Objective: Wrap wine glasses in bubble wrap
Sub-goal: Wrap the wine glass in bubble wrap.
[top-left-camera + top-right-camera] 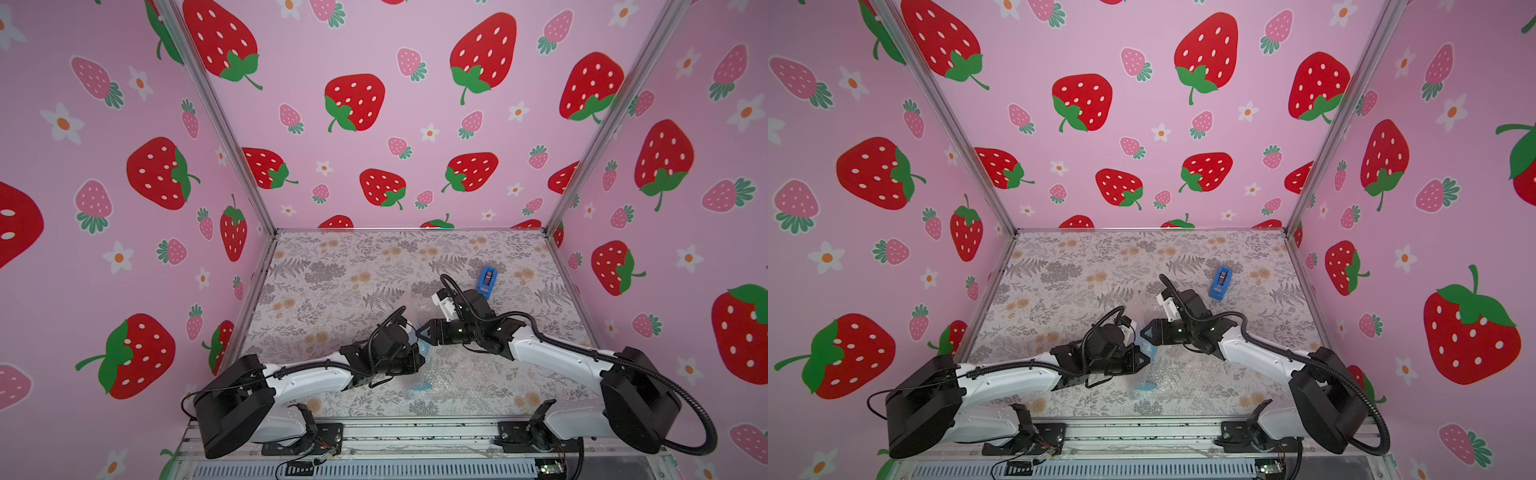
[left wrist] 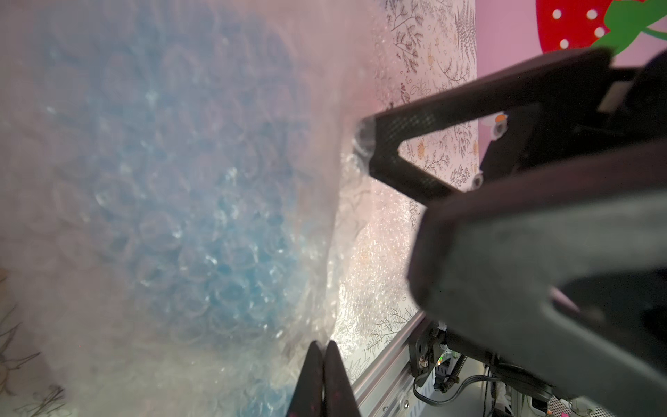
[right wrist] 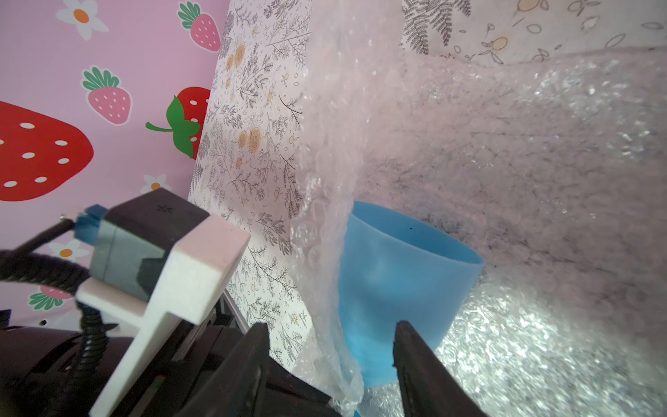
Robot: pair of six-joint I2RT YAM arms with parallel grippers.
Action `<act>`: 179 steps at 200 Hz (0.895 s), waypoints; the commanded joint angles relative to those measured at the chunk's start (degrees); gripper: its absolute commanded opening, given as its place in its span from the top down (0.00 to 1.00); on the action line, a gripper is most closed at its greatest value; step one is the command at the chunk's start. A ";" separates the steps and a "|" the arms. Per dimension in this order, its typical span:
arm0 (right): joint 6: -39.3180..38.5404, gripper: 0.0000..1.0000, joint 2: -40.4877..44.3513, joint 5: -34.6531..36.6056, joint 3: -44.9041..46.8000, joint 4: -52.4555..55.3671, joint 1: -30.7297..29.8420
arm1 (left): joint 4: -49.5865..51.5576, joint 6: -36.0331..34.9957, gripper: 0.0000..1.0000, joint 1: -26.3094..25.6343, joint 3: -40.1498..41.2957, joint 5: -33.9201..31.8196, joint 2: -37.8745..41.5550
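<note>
Folding bubble wrap over the goblet needs a slow, taut pull from the left gripper, clamped on it; right gripper straddles the goblet, jaws apart.

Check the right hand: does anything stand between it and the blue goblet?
Yes. A raised fold of bubble wrap hangs between one finger of the right hand and the bowl of the goblet. The other finger faces bare plastic, with nothing visible between.
</note>
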State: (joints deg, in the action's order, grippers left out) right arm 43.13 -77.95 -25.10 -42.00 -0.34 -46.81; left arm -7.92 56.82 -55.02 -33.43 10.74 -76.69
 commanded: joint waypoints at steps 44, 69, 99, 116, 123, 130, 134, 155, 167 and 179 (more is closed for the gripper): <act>-2.58 0.52 -0.21 4.64 -2.06 5.70 -1.90 | -3.65 -1.59 0.93 -0.28 -1.45 0.94 -1.35; -3.00 0.56 0.02 6.19 -2.52 6.59 -2.65 | -4.24 -2.09 0.98 -0.30 -2.38 1.46 -2.52; -3.21 0.56 -1.00 6.75 -2.74 6.58 -2.97 | -5.25 -2.42 0.98 -0.29 -3.21 2.41 -4.06; -3.22 0.60 -1.49 6.79 -2.75 6.64 -3.03 | -5.44 -2.44 0.99 -0.28 -3.40 2.57 -4.38; -3.20 0.61 -1.63 6.98 -2.74 6.67 -3.03 | -5.61 -2.34 0.99 -0.26 -3.40 2.45 -4.42; -3.06 0.62 -1.70 7.21 -2.78 6.80 -3.03 | -5.62 -2.48 0.99 -0.27 -3.40 2.45 -4.29; -3.08 0.63 -1.75 7.34 -2.78 6.84 -3.03 | -5.61 -2.46 0.99 -0.27 -3.44 2.51 -4.32; -3.25 0.75 -1.85 7.54 -2.78 6.92 -3.03 | -5.82 -2.51 0.99 -0.32 -3.62 2.59 -4.19; -3.31 0.81 -1.77 7.87 -2.95 7.39 -3.03 | -5.65 -2.51 0.99 -0.26 -3.74 2.61 -4.06; -3.38 0.88 -1.69 8.24 -3.17 8.17 -3.03 | -5.01 -2.62 0.96 -0.28 -4.00 2.61 -3.74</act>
State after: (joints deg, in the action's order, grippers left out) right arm 39.99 -79.35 -18.33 -43.27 5.96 -49.41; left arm -12.58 55.07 -55.02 -34.83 12.73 -80.88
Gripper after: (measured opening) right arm 0.180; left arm 0.056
